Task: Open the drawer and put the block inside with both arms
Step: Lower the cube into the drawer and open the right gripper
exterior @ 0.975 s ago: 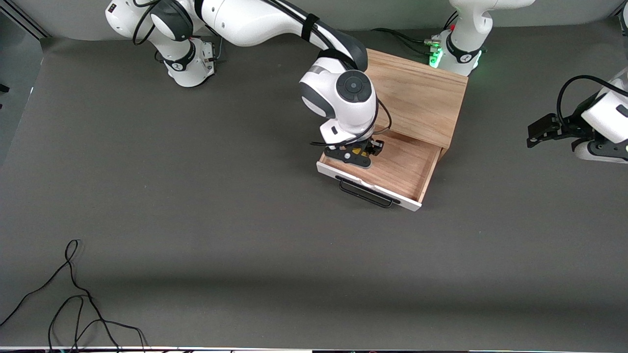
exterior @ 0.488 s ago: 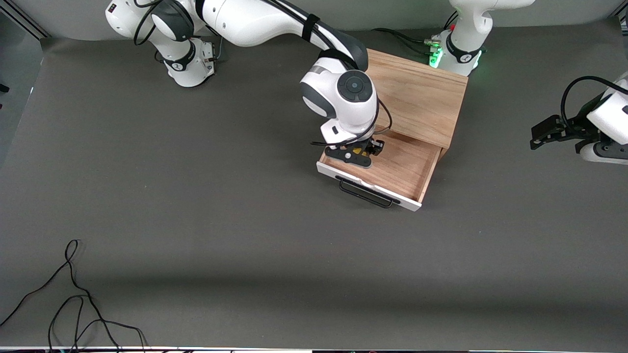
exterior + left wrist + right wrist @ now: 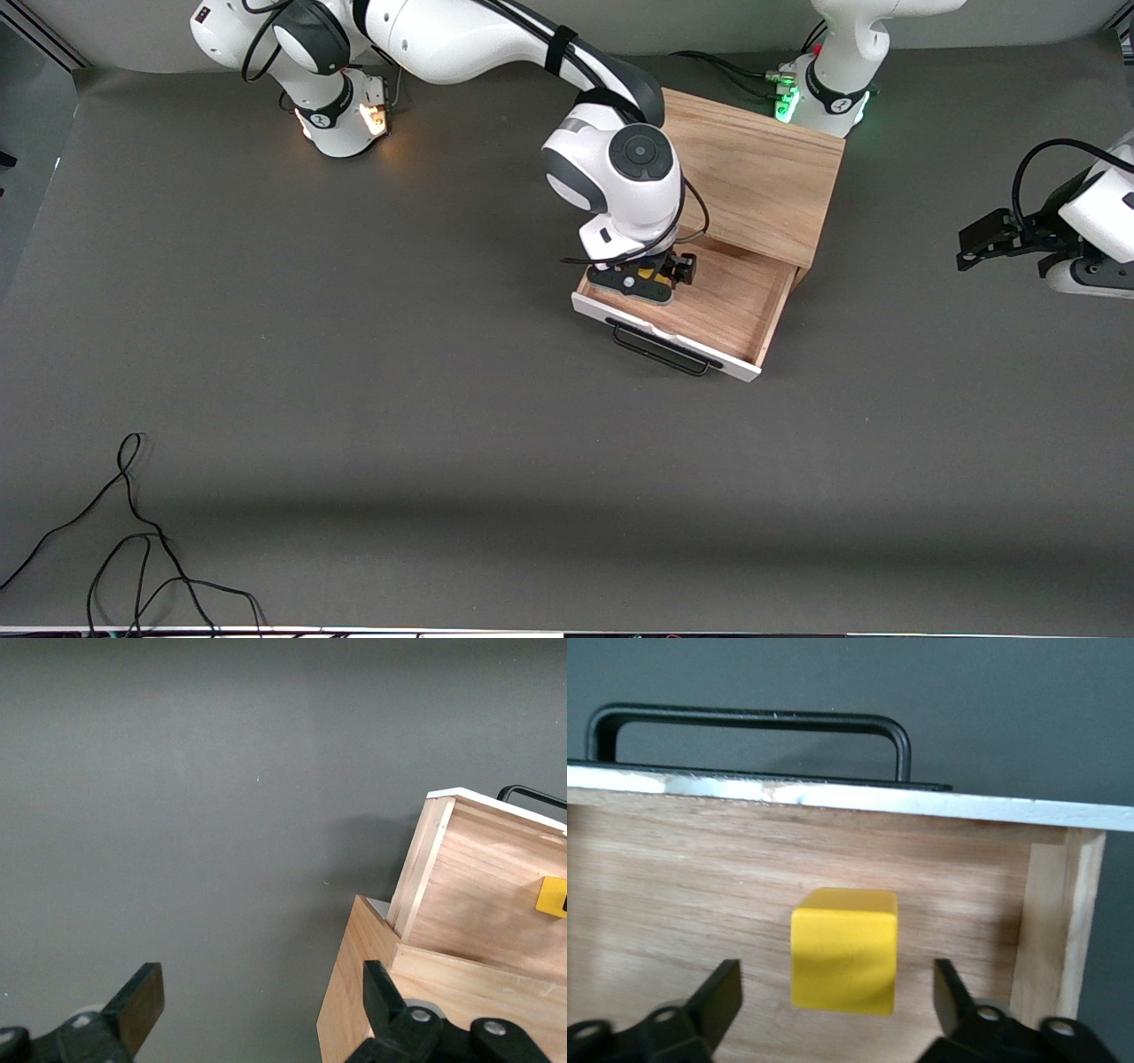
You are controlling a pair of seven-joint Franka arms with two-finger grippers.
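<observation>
The right claw has just spread open over the pulled-out drawer, leaving the yellow block resting inside; the left claw waits open beside the oak box.

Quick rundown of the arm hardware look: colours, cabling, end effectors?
Two white jointed arms with dark grey joint caps. The right arm carries black cables strapped on by a black band, and its base glows amber. The left arm has a looping black cable, and its base glows green. The right end effector and left end effector are black, each with two flat fingers.
</observation>
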